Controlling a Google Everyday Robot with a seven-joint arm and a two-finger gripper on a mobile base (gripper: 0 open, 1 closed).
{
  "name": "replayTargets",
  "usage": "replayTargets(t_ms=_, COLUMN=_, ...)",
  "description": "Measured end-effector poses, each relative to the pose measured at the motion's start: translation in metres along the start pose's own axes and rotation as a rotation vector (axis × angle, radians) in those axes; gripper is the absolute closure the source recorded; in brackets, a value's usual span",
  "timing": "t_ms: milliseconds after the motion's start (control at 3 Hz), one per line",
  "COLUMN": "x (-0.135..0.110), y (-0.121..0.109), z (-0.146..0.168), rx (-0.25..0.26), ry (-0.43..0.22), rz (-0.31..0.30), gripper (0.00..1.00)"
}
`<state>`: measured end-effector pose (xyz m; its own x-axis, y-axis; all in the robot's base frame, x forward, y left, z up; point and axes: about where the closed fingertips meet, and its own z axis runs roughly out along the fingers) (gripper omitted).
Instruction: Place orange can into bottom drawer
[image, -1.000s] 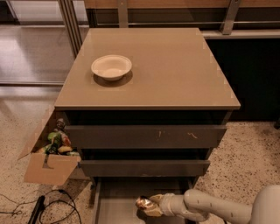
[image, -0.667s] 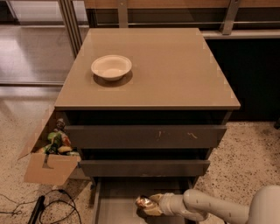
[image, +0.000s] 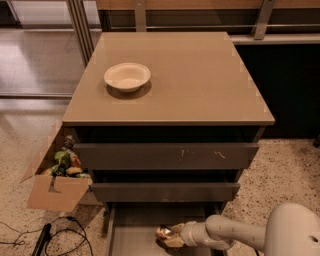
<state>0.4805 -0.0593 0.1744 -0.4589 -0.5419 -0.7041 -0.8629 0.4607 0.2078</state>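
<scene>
The orange can (image: 165, 232), shiny with orange-gold print, is low inside the pulled-out bottom drawer (image: 132, 227), a shallow grey tray under the cabinet's two upper drawers. My gripper (image: 171, 236) reaches in from the lower right on a white arm and is shut on the can. The can's far side is hidden by the fingers, and I cannot tell whether it rests on the drawer floor.
A white bowl (image: 127, 76) sits on the cabinet top (image: 200, 80). An open cardboard box (image: 55, 182) with small items stands at the cabinet's left. Black cables (image: 55, 237) lie on the speckled floor. The two upper drawers (image: 165, 156) are nearly closed.
</scene>
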Motion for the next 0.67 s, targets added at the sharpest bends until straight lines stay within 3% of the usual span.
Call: replayTargets(t_ms=667, x=0.0044, y=0.0045, z=0.0094, rx=-0.002, ry=0.027, rz=0.015, gripper=1.0)
